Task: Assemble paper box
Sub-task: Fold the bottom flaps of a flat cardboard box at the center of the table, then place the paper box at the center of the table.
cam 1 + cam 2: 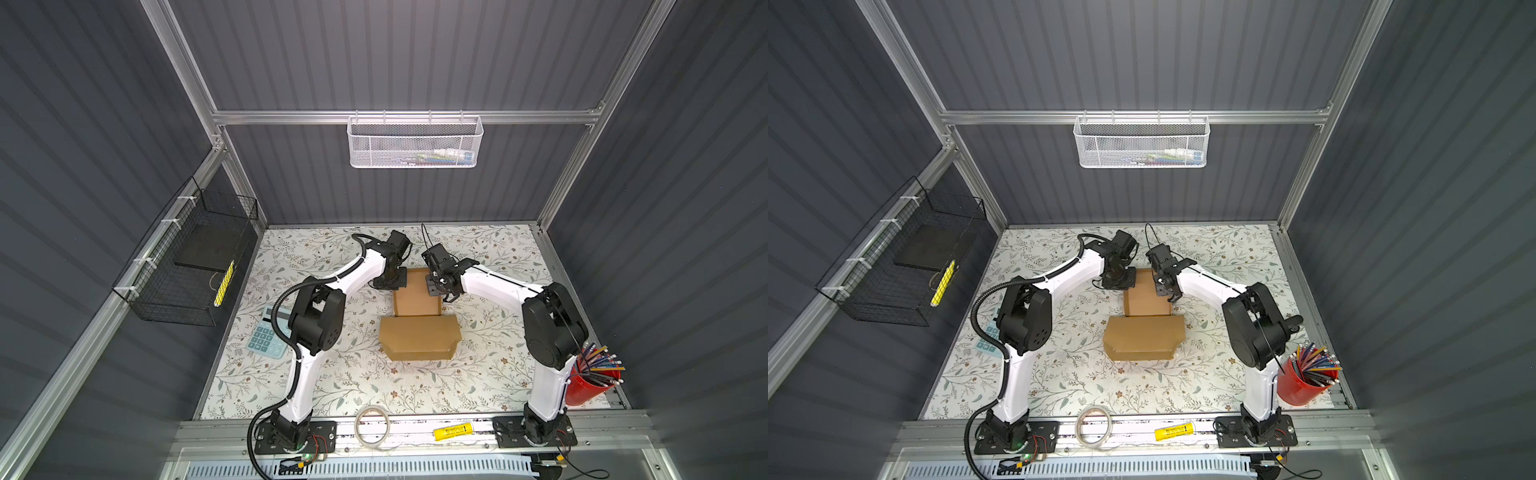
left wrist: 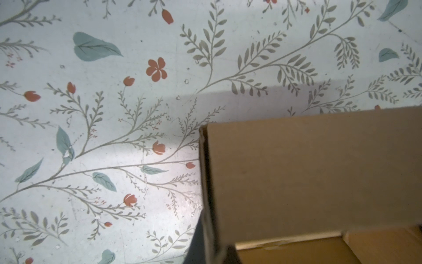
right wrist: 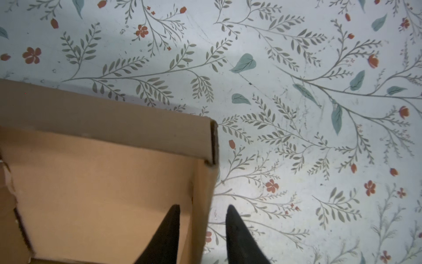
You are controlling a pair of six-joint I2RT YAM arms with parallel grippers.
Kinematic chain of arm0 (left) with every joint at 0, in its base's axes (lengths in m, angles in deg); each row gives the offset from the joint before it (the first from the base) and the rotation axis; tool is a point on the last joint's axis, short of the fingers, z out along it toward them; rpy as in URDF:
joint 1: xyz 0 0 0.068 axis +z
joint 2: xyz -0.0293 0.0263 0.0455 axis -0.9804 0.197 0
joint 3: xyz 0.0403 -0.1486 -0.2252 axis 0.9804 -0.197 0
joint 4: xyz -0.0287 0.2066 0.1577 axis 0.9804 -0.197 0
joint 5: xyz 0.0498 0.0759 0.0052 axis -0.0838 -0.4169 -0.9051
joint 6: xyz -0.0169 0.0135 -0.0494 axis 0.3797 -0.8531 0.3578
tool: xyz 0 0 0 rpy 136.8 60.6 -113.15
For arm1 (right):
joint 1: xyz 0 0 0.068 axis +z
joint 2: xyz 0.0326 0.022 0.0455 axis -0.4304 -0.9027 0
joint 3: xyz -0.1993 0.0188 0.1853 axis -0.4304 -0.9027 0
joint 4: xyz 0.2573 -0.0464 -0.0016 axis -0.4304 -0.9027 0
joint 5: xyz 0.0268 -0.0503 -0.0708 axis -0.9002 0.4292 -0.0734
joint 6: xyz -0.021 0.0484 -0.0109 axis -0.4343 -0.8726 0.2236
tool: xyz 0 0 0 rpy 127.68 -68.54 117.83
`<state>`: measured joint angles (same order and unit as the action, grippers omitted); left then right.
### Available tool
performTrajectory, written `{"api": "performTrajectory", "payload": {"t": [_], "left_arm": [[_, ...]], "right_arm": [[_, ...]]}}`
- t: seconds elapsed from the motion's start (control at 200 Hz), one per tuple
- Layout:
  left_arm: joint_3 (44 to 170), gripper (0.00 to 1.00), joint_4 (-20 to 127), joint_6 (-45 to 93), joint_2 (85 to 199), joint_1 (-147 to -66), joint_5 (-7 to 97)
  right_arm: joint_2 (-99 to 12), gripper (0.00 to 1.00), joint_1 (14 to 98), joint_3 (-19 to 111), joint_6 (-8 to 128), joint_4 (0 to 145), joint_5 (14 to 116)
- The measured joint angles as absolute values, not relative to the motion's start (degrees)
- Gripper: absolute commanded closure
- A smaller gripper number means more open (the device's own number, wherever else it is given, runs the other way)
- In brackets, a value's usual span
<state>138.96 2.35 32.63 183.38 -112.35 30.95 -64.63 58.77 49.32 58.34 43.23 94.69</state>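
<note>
The brown corrugated cardboard paper box (image 1: 417,332) is lying mid-bench, its long axis running from near edge to far, lid flap nearest. At its far corners, the left wall is being pinched by the closed left claw (image 1: 390,284), and the right wall is being straddled by the parted right claw (image 3: 203,208). The red pencil cup (image 1: 586,386) and teal calculator (image 1: 266,336) are standing well apart.

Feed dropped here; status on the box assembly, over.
Left gripper shut on brown cardboard box wall. Right gripper open, straddling opposite wall. Lid flap open. Nothing blocking.
</note>
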Motion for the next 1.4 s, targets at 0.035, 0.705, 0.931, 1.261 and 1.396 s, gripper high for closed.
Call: {"api": "performTrajectory", "payload": {"t": [0.035,0.705,0.931,1.261,1.396], "left_arm": [[138.96,1.0,2.35,32.71,183.38,-112.35,30.95],[138.94,1.0,2.3,32.95,183.38,-112.35,30.75],[139.05,1.0,2.17,32.87,183.41,-112.35,30.75],[140.45,1.0,0.55,31.38,183.89,-112.35,29.7],[140.6,0.98,0.1,30.99,183.97,-112.35,29.44]], "right_arm": [[-64.25,0.59,58.77,49.23,58.14,43.28,94.36],[-56.34,0.57,56.93,47.55,57.07,43.34,90.12],[-51.64,0.55,55.6,46.57,56.63,44.13,88.18],[-51.14,0.46,55.53,43.77,56.83,44.87,84.2],[-51.16,0.43,55.53,43.79,57.14,45.42,82.89]]}}
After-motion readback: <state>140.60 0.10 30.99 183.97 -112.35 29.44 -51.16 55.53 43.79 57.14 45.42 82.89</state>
